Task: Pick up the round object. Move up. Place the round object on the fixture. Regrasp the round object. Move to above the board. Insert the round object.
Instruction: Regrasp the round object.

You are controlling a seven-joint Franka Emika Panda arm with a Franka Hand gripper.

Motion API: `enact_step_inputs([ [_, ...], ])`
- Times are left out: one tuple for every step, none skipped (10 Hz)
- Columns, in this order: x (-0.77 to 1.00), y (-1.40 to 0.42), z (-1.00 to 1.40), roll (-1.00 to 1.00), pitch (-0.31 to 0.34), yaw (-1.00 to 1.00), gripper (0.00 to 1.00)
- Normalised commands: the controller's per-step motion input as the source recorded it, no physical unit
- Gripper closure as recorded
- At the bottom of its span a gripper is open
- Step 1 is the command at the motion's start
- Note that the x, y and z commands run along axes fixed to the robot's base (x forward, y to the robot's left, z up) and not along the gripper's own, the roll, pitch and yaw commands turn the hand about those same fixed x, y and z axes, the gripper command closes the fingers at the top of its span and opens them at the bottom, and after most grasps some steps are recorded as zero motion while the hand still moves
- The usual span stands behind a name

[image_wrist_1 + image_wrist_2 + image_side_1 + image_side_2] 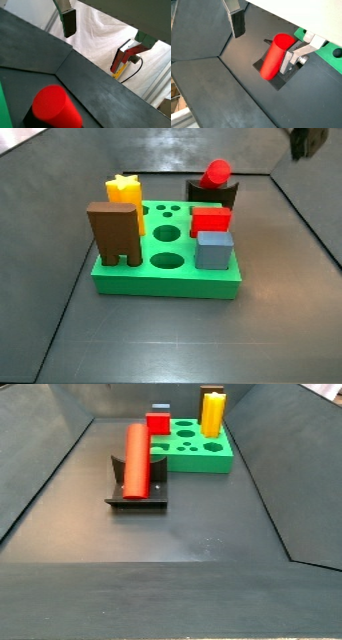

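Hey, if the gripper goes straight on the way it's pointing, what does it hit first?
Probably the round object lying on the fixture, seen between the fingers of the open gripper; depth is unclear, so it might miss.

In a wrist view the gripper [107, 31] is up high with its jaws wide apart and nothing between them. One finger [69, 22] has a dark pad. The other finger [145, 40] shows only in part. Far below, the round object [55, 106] is red and leans on the dark fixture [32, 119]. A strip of the green board [4, 112] shows at the edge. A white cloth [100, 37] hangs behind the dark floor [100, 95].
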Motion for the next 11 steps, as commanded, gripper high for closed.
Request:
enact_step_inputs([
  [0.06, 0.04, -1.0, 0.11, -0.188, 0.05, 0.0],
  [0.06, 0.04, -1.0, 0.09, -0.186, 0.01, 0.0],
  [0.06, 0.03, -1.0, 0.07, -0.176, -0.04, 0.0],
  [0.06, 0.03, -1.0, 0.07, -0.166, -0.06, 0.0],
  [0.06, 0.03, -1.0, 0.06, -0.139, -0.09, 0.0],
  [0.05, 0.02, -0.88, 0.05, -0.101, -0.11, 0.0],
  [0.04, 0.02, -0.7, 0.05, -0.076, -0.11, 0.0],
  [0.03, 0.02, -0.58, 0.04, -0.057, -0.11, 0.0],
  [0.03, 0.01, -0.29, 0.04, -0.019, -0.09, 0.0],
  [0.04, 0.01, -0.18, 0.04, -0.008, -0.08, 0.0],
  [0.0, 0.0, 0.0, 0.0, 0.0, 0.0, 1.0],
])
